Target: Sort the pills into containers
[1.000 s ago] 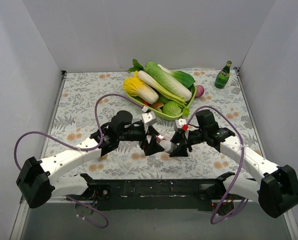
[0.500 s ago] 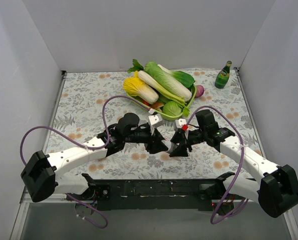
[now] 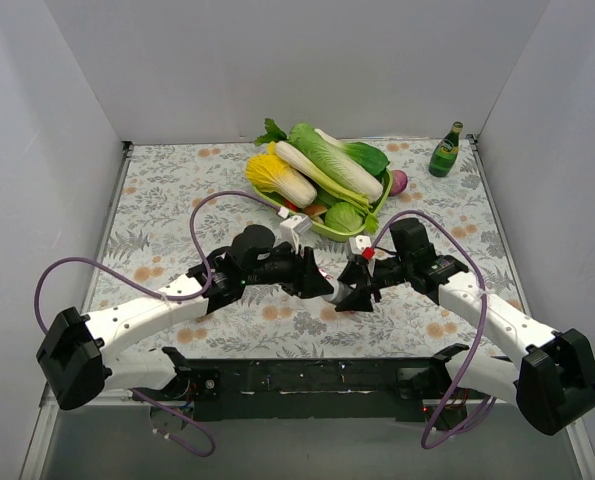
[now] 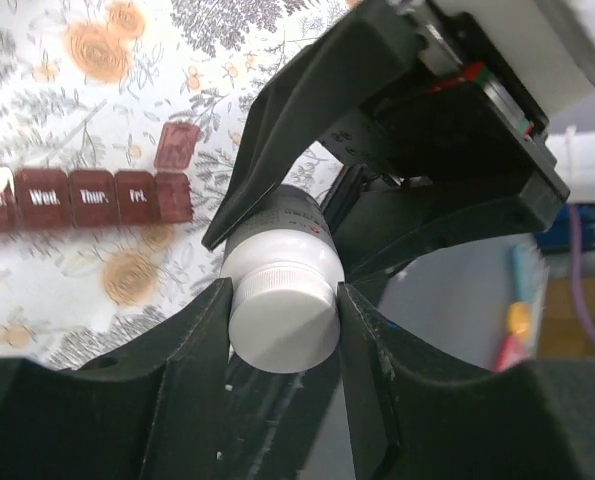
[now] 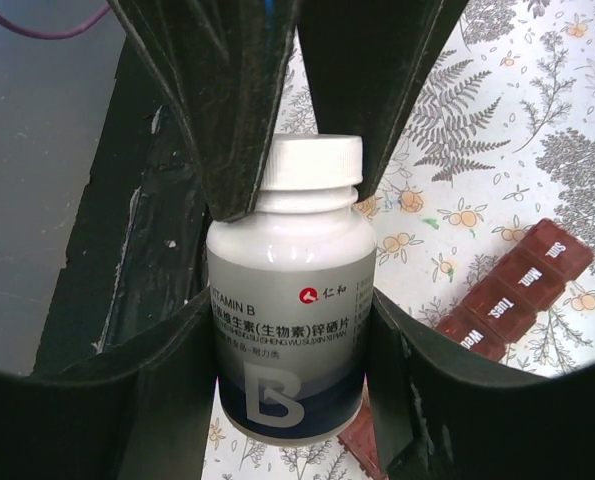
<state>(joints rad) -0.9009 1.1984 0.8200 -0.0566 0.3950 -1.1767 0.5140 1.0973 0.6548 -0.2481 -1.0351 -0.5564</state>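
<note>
Vitamin B bottle (image 5: pixel 289 300) hangs between both arms, well above the floral table (image 3: pixel 177 190). The right gripper (image 5: pixel 289 335) clamps its labelled body, and the left gripper (image 4: pixel 282 300) pinches its white cap (image 4: pixel 282 325) (cap seated on the neck). The dark red pill organiser (image 4: pixel 97 195) lies flat on the cloth beneath them, day labels facing up.

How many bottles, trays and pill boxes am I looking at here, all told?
Bottles: 2 (green glass bottle, white-capped vitamin bottle)
Trays: 1 (green vegetable tray)
Pill boxes: 1 (dark red plastic pill organiser)
Total: 4
</note>
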